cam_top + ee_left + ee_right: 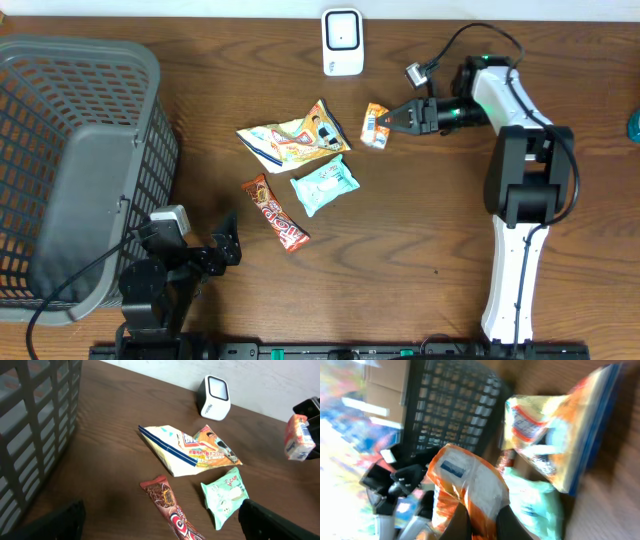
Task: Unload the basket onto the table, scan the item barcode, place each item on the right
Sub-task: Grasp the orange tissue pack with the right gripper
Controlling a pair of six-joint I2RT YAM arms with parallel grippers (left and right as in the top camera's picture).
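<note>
A: Far left, the grey basket (80,150) is seen. Beside it the left gripper (230,243) is parked above the table, jaws spread wide, nothing held.

B: Mid-table, three packets are left lying: the red bar (275,212), the yellow bag (295,135) and the mint pouch (325,185).

A: The scanner (342,42) is stood at the back edge.

B: Just right of it and nearer, the small orange packet (374,125) is pinched tight in the right gripper (392,122), apparently raised off the wood.

A: So the pickup is judged done. The barcode is yet to be presented; the packet is near the scanner, not in front of its window.
</note>
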